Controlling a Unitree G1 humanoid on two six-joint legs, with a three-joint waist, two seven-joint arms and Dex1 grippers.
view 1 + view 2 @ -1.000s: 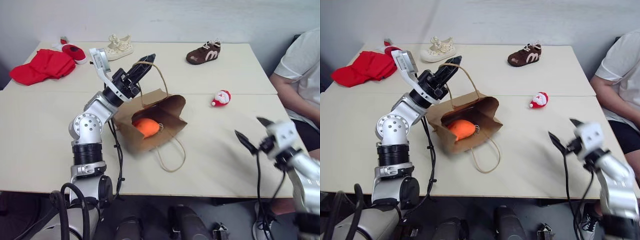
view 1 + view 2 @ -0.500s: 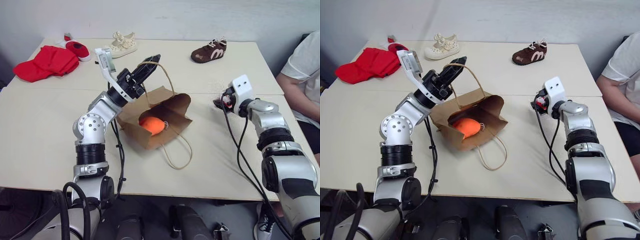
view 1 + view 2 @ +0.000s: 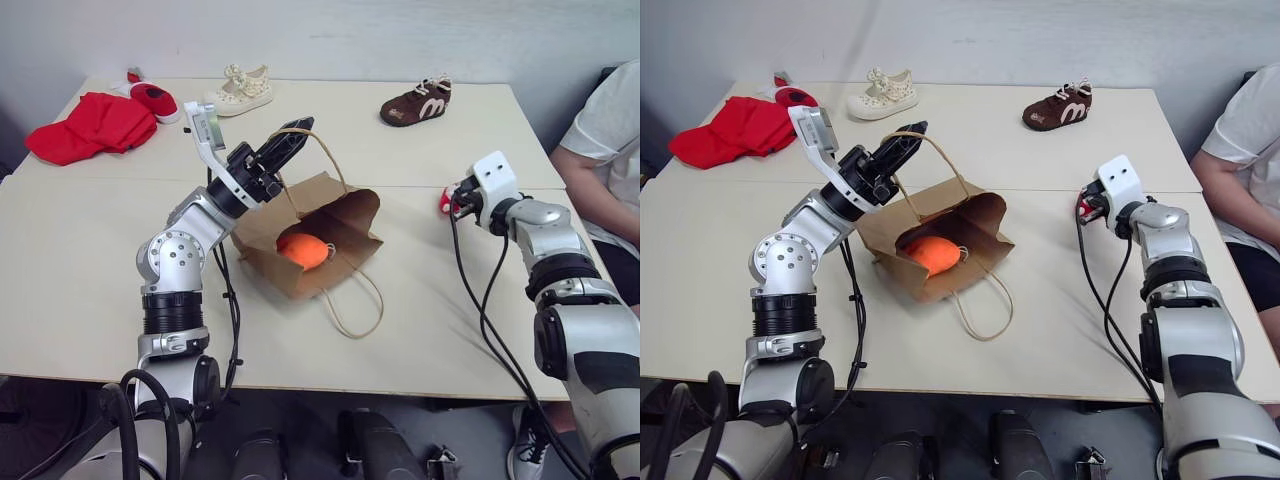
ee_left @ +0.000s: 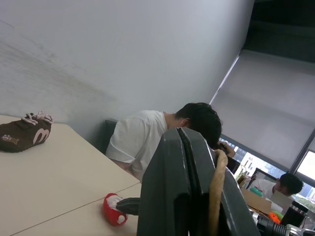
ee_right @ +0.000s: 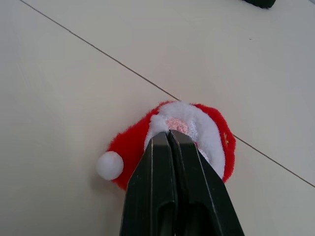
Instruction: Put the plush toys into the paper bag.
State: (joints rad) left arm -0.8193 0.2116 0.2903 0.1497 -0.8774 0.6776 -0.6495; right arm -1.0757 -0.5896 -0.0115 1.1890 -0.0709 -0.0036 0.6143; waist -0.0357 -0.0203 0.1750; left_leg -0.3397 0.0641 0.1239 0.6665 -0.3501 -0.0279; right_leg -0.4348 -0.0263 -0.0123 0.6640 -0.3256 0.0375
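- Right gripper point(image 5: 170, 135): jaws pressed together, tips on the Santa plush point(image 5: 206, 130); whether they actually pinch it I can't tell.
- Santa plush sits on the tabletop point(image 3: 80, 260) at a seam line, right of the paper bag point(image 3: 345, 225), well apart from it.
- Left gripper point(image 3: 297, 128): jaws clamped on the bag's far handle point(image 3: 330, 150), lifted above the bag.
- Paper bag lies on the tabletop, mouth open toward the camera; near handle point(image 3: 365, 305) flat on the surface.
- Orange plush point(image 3: 303, 247) already inside the bag.
- Far edge: brown shoe point(image 3: 415, 101), cream shoe point(image 3: 238, 89), red shoe point(image 3: 152, 97), red cloth point(image 3: 85, 125).
- Person point(image 3: 605, 150) seated at the right edge.
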